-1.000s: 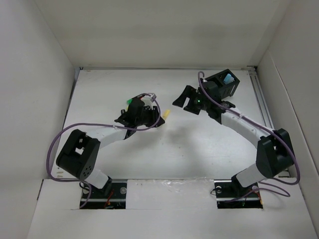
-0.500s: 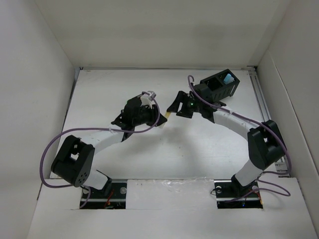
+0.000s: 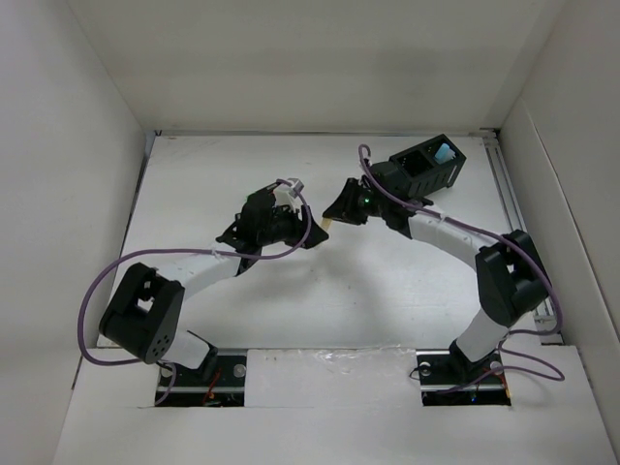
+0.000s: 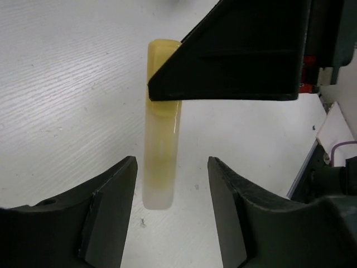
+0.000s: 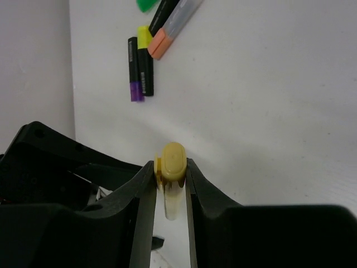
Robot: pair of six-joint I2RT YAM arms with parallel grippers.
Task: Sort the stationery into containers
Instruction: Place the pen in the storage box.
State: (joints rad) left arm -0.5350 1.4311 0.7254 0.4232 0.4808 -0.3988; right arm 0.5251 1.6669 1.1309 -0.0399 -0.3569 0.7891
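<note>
Right gripper [image 5: 170, 173]: fingers closed against both sides of the yellow highlighter [image 5: 173, 159], gripping it at the capped end that faces the wrist camera. The translucent barrel runs away from the camera between the fingers.

Left gripper [image 4: 172, 167]: fingers apart, one on either side of the highlighter's other end. A visible gap shows on both sides and neither finger is seen touching the barrel. In the left wrist view a black finger [image 4: 234, 56] of the right gripper covers the highlighter's far end.

Overhead, both grippers meet tip to tip near the middle of the white table [image 3: 387, 281], left gripper [image 3: 308, 235] below and left of right gripper [image 3: 334, 215]. The highlighter is held clear of the table.

The black organiser [image 3: 426, 167] stands at the far right of the table, just behind the right arm's wrist. A light-blue marker [image 3: 445, 153] sits in its far right compartment.

The right wrist view shows further stationery lying on the table beyond the grippers:
- a black marker with a purple end [image 5: 134, 70]
- touching it alongside, a black marker with a yellow cap [image 5: 146, 61]
- an orange-capped grey marker [image 5: 170, 30], its cap touching the yellow cap
- a green piece [image 5: 146, 4], cut off by the frame edge
</note>
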